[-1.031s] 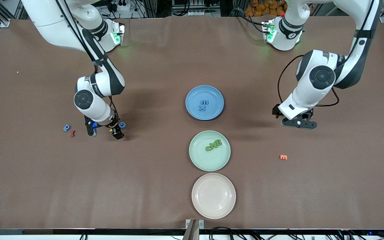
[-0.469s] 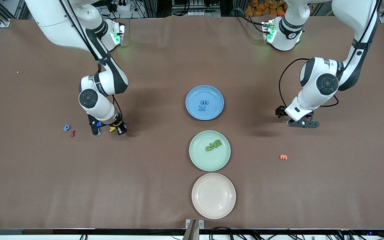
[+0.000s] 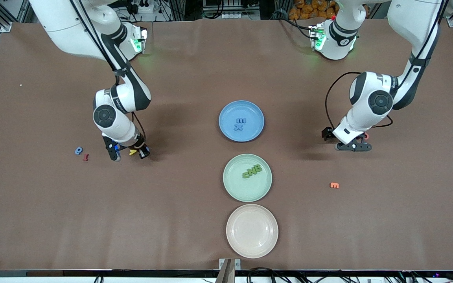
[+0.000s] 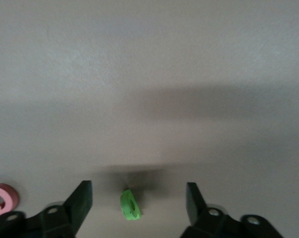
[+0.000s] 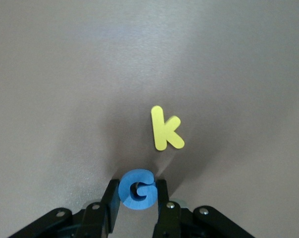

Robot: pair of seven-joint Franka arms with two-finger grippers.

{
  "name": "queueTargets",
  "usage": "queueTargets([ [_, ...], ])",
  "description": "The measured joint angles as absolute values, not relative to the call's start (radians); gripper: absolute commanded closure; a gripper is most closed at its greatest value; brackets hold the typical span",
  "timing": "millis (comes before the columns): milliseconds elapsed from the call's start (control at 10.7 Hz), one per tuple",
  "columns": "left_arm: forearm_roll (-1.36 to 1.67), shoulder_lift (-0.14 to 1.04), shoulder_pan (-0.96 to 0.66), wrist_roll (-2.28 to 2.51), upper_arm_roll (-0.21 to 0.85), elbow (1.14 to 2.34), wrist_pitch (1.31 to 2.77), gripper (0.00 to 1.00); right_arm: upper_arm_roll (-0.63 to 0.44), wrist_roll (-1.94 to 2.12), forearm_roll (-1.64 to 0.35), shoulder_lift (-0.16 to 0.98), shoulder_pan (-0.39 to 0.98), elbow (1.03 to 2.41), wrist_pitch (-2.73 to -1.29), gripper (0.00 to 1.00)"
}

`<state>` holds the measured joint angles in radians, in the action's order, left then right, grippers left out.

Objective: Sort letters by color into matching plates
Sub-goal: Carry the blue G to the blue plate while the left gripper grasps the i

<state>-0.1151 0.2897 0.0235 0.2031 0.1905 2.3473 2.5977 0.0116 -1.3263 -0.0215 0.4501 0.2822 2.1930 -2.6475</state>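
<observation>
My right gripper [image 5: 137,191] is shut on a blue letter G [image 5: 136,189], low over the table toward the right arm's end [image 3: 141,152]. My left gripper [image 4: 138,198] stands open, its fingers apart on either side of a small green letter [image 4: 130,204] lying on the table; in the front view this gripper [image 3: 353,147] is at the left arm's end. The blue plate [image 3: 228,131] holds two blue letters [image 3: 240,124]. The green plate [image 3: 234,190], nearer the front camera, holds three green letters [image 3: 252,171]. Another blue letter [image 3: 78,150] lies on the table.
A yellow k [image 5: 165,128] lies just past the right gripper's fingertips. A pink letter [image 4: 1,198] sits beside the left gripper. A red letter [image 3: 86,157], an orange letter [image 3: 334,185] and an empty cream plate [image 3: 252,230] are also on the table.
My right gripper shifted sideways onto the blue G and shut on it. The left gripper came down and a little sideways, toward the green letter.
</observation>
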Motion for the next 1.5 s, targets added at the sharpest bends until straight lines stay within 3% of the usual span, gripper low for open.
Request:
queueTargets([
  [188,-0.114,0.31,0.029,0.234,0.19,2.355,2.605,0.23,0.021,-1.096,-0.013,0.449,0.283,2.174,-2.601,0.78],
  [469,-0.114,0.317,0.039,0.253,0.19,2.376,2.606,0.33,0.048,-0.766,0.0,0.441,0.288,2.025,-2.348,0.76],
  [562,-0.114,0.317,0.044,0.254,0.19,2.384,2.606,0.42,0.057,-0.711,0.001,0.438,0.29,1.981,-2.316,0.74],
  [844,-0.114,0.318,0.047,0.255,0.191,2.395,2.606,0.95,0.083,-0.556,0.005,0.437,0.357,1.918,-2.3,0.74],
  [938,-0.114,0.32,0.048,0.258,0.191,2.396,2.606,1.0,0.085,-0.526,0.008,0.437,0.405,1.902,-2.3,0.74],
  [1500,-0.114,0.322,0.044,0.317,0.199,2.392,2.615,1.0,0.089,-0.422,0.026,0.496,0.642,1.791,-2.264,0.74],
])
